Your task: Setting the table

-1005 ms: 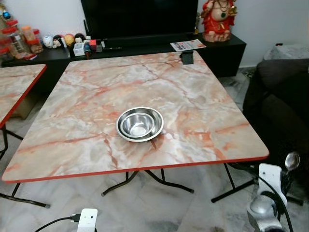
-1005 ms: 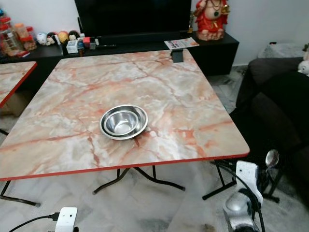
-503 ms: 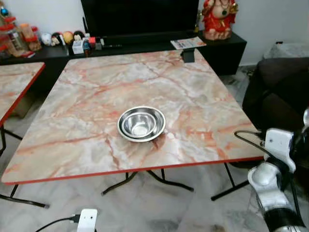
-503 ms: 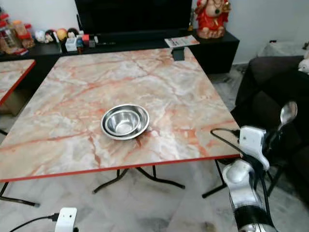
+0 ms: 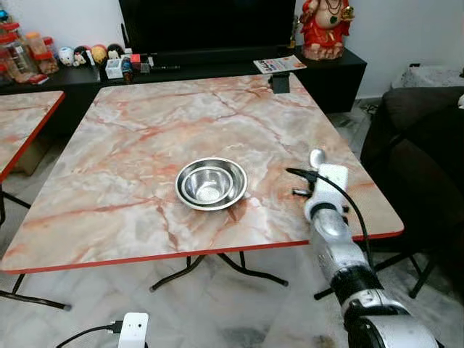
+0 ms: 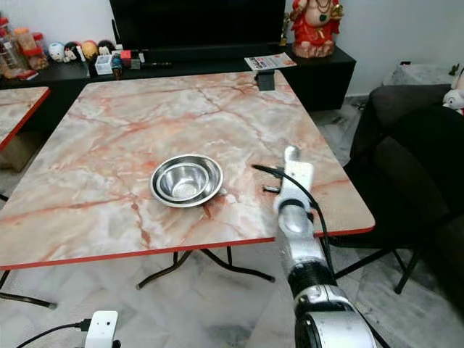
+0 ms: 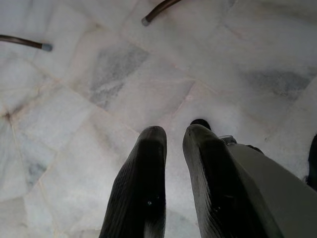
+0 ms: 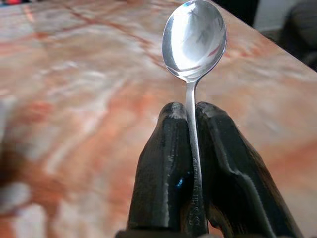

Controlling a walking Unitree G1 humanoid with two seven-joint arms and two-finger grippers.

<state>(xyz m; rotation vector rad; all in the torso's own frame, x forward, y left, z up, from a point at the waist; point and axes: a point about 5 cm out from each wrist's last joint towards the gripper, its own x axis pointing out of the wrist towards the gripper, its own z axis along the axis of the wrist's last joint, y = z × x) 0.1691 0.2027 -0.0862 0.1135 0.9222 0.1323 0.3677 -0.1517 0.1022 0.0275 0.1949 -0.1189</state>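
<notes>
Marbled bench [image 5: 145,138], red edge, holds steel bowl [image 5: 212,184] near centre. Right end effector [image 8: 190,116] clamps spoon [image 8: 194,39] over bench's right side, beside bowl. Left end effector [image 7: 173,136] nearly closed, empty, above marble floor [image 7: 99,74]. Dark TV console [image 5: 217,69], sofa [image 5: 428,145] around.

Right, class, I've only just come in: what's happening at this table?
The robot is setting the table. Its right gripper has its jaws shut on a spoon, held above the marble table, to the right of the steel bowl. The left gripper hangs idle over the floor.
</notes>
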